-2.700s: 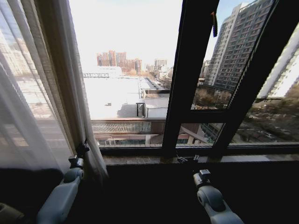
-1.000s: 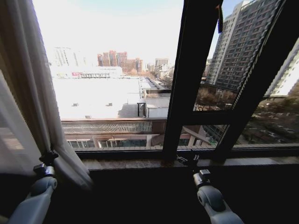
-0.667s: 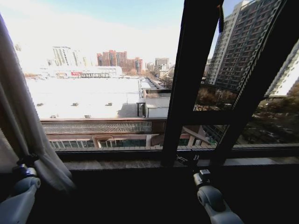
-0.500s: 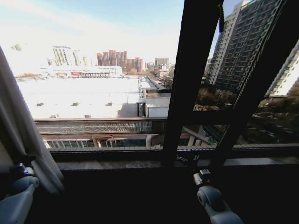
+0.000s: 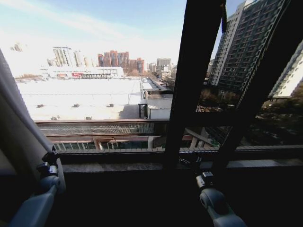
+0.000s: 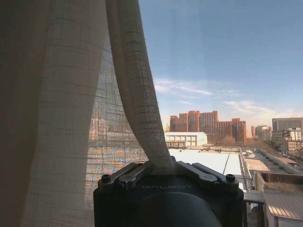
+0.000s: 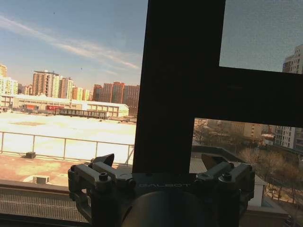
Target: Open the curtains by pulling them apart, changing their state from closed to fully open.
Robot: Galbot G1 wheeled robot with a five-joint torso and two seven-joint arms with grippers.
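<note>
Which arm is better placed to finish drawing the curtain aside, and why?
The left. Its gripper is shut on the curtain at the window's left edge. The right gripper sits open by the dark window frame, away from any fabric.

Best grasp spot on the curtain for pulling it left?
Grip the thick cream edge fold of the curtain, low down near sill height, coming at it from the room side. It hangs as a narrow vertical roll that fits between the fingers, which is where the left gripper is shut on it. The right gripper is open near the window frame.
</note>
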